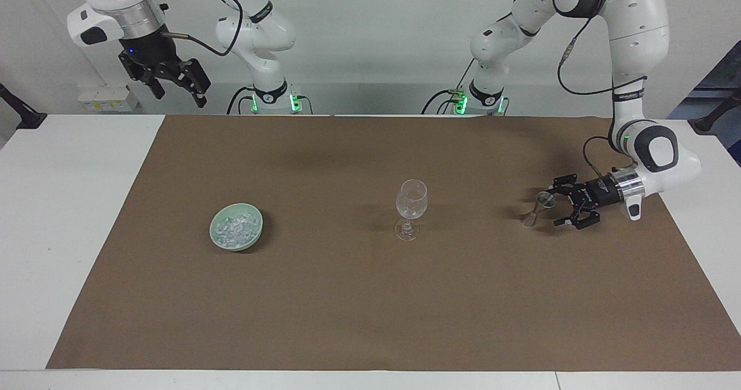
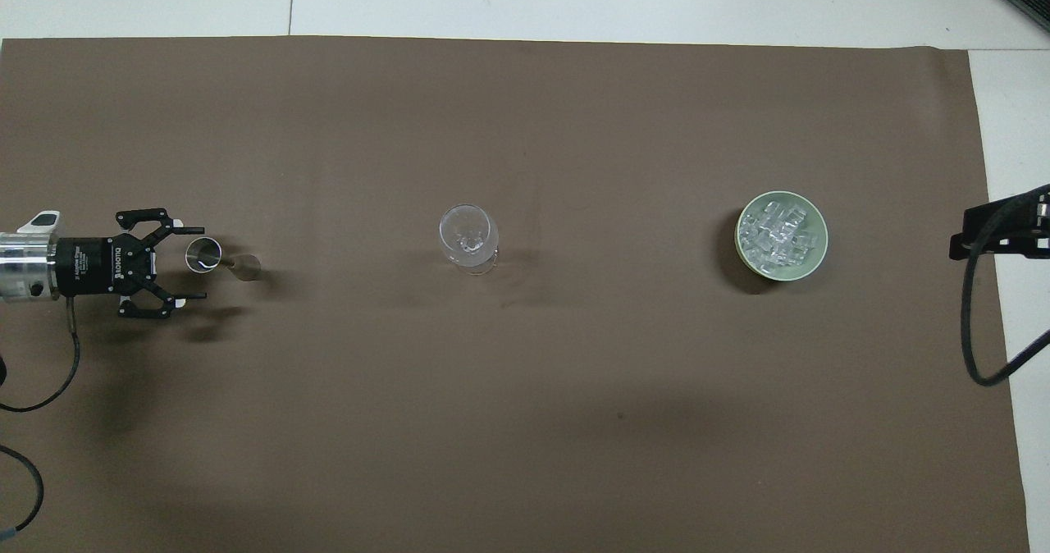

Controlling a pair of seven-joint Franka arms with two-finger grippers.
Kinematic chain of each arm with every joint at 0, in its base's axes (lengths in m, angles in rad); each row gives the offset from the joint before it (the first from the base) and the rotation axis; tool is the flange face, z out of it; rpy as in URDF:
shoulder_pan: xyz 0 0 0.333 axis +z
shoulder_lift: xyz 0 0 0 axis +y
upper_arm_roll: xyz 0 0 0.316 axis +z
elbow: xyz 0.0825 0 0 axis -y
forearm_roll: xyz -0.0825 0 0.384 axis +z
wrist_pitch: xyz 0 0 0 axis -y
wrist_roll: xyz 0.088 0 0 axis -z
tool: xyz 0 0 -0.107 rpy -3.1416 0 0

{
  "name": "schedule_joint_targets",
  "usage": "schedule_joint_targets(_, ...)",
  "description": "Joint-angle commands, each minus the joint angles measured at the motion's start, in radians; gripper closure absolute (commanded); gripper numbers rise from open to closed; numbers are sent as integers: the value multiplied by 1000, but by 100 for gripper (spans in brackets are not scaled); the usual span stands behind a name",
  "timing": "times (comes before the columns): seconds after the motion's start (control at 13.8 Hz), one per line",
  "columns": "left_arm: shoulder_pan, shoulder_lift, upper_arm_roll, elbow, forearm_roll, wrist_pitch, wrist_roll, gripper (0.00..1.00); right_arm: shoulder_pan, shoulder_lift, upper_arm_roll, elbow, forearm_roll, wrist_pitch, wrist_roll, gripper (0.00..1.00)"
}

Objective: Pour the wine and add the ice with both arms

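A small metal jigger stands on the brown cloth toward the left arm's end of the table. Whether it holds wine cannot be seen. My left gripper lies level and low beside it. It is open, with one fingertip on each side of the jigger's upper cup. An empty wine glass stands at mid-table. The ice is heaped in a pale green bowl toward the right arm's end. My right gripper waits open, high over the right arm's end of the table.
The brown cloth covers most of the white table. A black cable hangs from the right arm, whose black hand juts in at that end of the table.
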State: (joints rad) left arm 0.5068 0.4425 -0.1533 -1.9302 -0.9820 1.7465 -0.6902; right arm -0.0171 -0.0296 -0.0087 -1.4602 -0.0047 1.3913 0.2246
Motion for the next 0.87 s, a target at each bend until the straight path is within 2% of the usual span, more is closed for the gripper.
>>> schedule_joint_targets(0.0,-31,-16,9,-42,-58,54,15,0,-9,-27,1,-45,8,38,-42,0)
schedule_joint_targets(0.8,-39,-25,8,-70,-83,67,32,0,-7,-42,1,-71,9,31,-44,0)
